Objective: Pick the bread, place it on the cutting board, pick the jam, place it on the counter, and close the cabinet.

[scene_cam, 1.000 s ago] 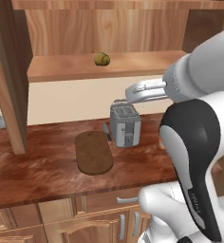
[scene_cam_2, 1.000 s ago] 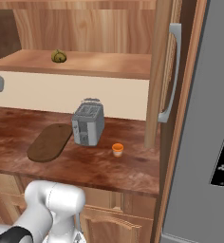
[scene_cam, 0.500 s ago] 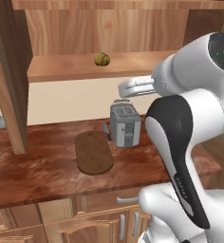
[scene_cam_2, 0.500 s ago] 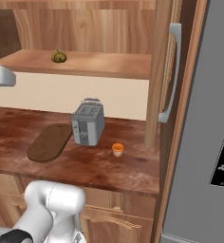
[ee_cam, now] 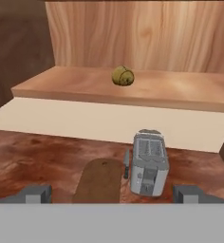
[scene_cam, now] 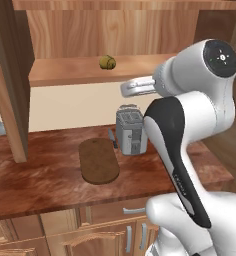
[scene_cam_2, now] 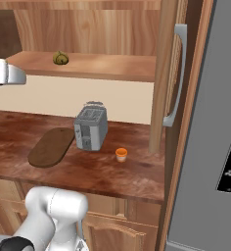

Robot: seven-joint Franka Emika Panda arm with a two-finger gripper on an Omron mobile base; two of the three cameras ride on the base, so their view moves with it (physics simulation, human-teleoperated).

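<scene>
Bread [ee_cam: 123, 76] on open cabinet [scene_cam_2: 103, 66] shelf, jam [scene_cam_2: 121, 154] on counter [scene_cam: 40, 175], no legible writing

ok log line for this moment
stage: reaching for bread | end effector: open, empty, above counter | bread: on shelf | board: bare | jam: on counter right of toaster

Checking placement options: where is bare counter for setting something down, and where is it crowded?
Free: the counter left of the cutting board, and the stretch in front of the toaster and jam. Crowded: board, toaster and jam sit close together.
</scene>
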